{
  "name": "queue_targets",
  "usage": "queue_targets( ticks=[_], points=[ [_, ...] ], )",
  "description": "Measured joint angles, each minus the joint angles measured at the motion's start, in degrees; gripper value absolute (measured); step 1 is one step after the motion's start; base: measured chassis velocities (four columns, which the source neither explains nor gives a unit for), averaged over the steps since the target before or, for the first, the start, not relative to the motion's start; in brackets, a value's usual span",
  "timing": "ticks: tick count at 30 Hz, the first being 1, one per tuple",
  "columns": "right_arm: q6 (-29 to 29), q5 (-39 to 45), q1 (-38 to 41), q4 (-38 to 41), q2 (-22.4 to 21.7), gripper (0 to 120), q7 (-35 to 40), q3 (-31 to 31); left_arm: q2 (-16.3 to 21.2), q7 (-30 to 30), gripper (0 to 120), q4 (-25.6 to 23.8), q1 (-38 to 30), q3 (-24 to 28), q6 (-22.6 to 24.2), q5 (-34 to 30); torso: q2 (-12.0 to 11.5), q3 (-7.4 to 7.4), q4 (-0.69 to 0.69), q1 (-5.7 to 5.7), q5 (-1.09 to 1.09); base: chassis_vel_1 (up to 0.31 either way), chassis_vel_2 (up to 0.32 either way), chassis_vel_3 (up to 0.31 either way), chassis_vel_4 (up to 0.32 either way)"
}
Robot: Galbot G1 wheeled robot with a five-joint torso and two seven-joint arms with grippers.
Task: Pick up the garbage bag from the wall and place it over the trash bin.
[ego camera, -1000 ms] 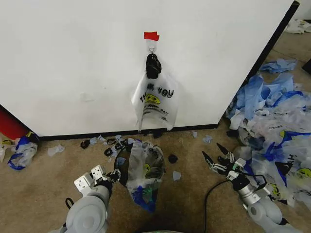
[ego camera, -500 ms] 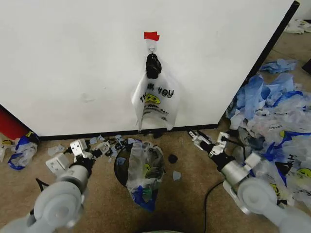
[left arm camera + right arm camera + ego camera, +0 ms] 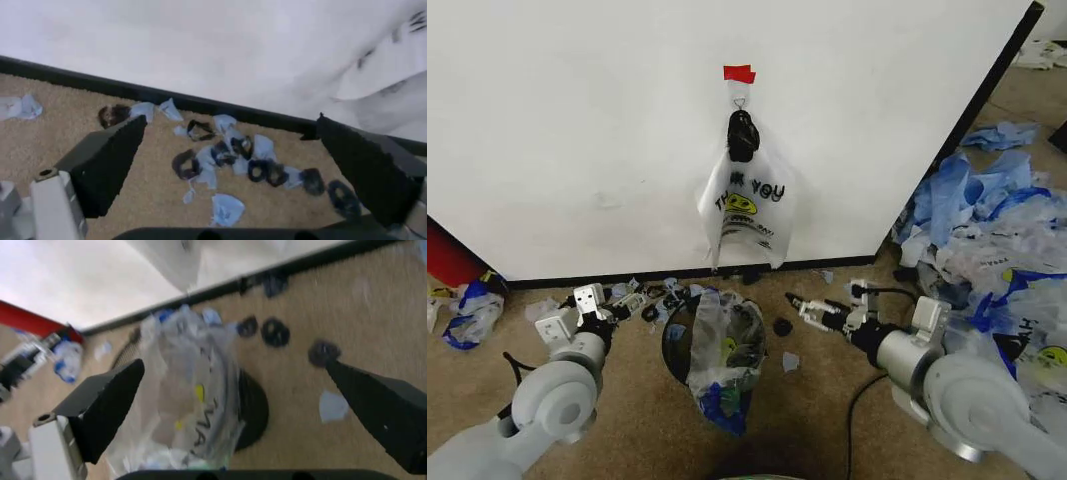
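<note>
Hanging from the wall [image 3: 577,130] hook, the garbage bag [image 3: 745,208] awaits pickup. Left gripper [image 3: 624,303] and right gripper [image 3: 812,311], both spread and empty, flank the trash bin [image 3: 717,350].

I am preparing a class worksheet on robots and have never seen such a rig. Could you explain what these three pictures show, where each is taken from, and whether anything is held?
The machine is a wheeled robot with two arms. The wide picture comes from a camera on its head, looking down at a carpeted floor in front of a large plain white wall panel. A white "THANK YOU" plastic bag hangs there from a small metal hook.

On the floor stands a small round black wire-mesh trash bin with a thin see-through garbage bag draped over it. Blue and white plastic bags are heaped to the right.

The other two pictures come from cameras on the wrists. The left gripper and the right gripper sit on either side of the bin, both open, holding nothing.
</note>
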Motion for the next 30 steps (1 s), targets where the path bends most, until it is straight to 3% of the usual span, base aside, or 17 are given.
queue_targets(
  ticks=[2,6,14,30],
  points=[
    [-0.6,0.6,1.5,-0.1,0.6,100,1.7,-1.5,0.2,0.0,100,0.2,0.1,-0.1,-0.1,-0.3,0.0,0.0,0.02,0.0,0.03,0.0,0.0,0.0,0.0],
    [-2.9,1.3,9.0,-3.8,4.3,100,7.0,-10.3,0.6,-0.2,100,0.9,1.4,-0.6,-0.7,-0.3,0.0,0.0,0.04,0.0,-0.01,0.0,0.0,0.0,0.0],
    [-3.9,-0.7,15.8,-10.7,10.2,100,9.1,-18.3,0.1,-0.6,100,1.6,2.4,-0.9,-1.3,0.8,0.0,0.0,0.03,0.0,-0.01,0.0,0.0,0.0,0.0],
    [-3.9,-2.9,19.8,-17.1,18.0,100,11.6,-23.0,-0.6,-0.7,100,1.9,3.3,-1.0,-2.1,2.2,0.0,0.0,0.04,0.0,0.0,0.0,0.0,0.0,0.0]
  ],
)
